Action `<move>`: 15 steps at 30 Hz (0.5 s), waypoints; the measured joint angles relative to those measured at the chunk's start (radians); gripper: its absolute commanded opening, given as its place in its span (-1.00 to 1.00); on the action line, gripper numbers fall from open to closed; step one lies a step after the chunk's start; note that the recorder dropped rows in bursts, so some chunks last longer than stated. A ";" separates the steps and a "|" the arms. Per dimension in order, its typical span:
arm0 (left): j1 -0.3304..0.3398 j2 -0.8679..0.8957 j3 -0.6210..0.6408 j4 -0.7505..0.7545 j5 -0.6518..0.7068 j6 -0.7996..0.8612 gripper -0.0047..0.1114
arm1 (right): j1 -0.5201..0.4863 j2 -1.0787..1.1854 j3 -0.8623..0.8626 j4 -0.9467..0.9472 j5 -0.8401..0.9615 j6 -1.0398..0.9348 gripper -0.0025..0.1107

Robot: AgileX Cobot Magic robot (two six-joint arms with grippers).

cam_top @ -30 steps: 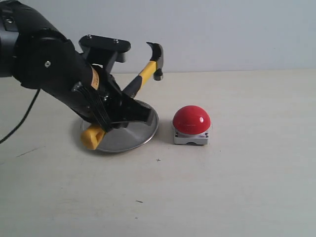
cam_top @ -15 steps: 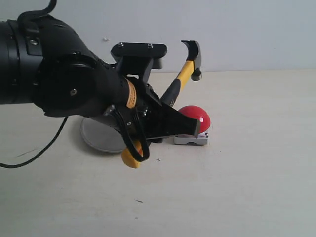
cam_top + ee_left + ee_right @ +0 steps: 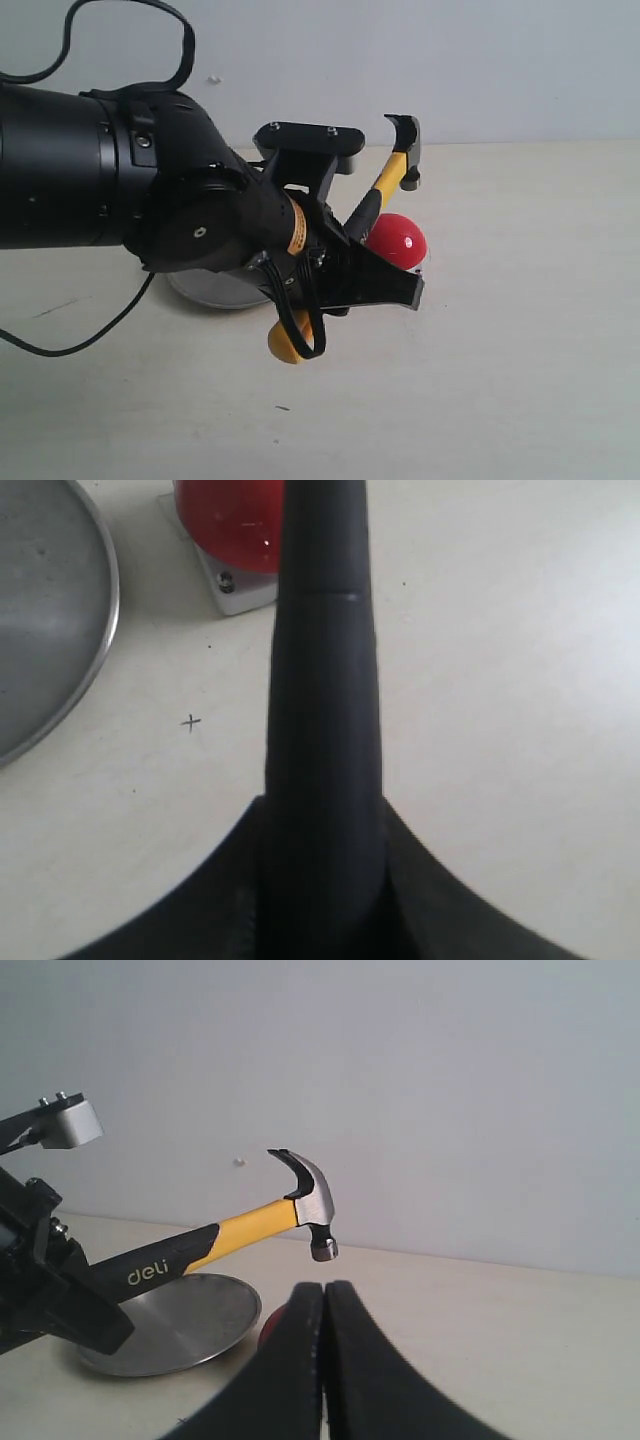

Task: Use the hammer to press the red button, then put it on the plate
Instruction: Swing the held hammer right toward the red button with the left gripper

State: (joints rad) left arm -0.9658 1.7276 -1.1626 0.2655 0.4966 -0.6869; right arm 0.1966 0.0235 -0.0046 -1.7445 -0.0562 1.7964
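Left hand [image 3: 400, 287] clamps hammer [image 3: 392, 172]; its long axis slants up, head above the hand, over red button [image 3: 402, 240]. Plate [image 3: 205, 291] behind hand, mostly hidden.

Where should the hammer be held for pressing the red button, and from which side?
Hold the hammer by its black lower handle, as the left gripper does, coming from the plate side. The handle slants up toward the red button, so a low hold leaves the yellow neck and head free to come down.
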 measured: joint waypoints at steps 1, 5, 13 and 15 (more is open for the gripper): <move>0.000 0.000 0.000 0.000 0.000 0.000 -0.92 | 0.000 0.000 0.000 0.000 0.000 0.000 -0.96; 0.007 0.000 0.000 0.004 0.000 0.006 -0.92 | 0.000 0.000 0.000 0.000 0.000 0.000 -0.96; 0.047 0.000 0.000 0.005 0.002 0.009 -0.92 | 0.000 0.000 0.000 0.000 0.000 0.000 -0.96; 0.047 0.000 0.000 0.005 0.002 0.011 -0.92 | 0.000 0.000 0.000 0.000 0.000 0.000 -0.96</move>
State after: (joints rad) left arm -0.9191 1.7276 -1.1626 0.2709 0.4985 -0.6757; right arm 0.1966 0.0235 -0.0046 -1.7445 -0.0562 1.7964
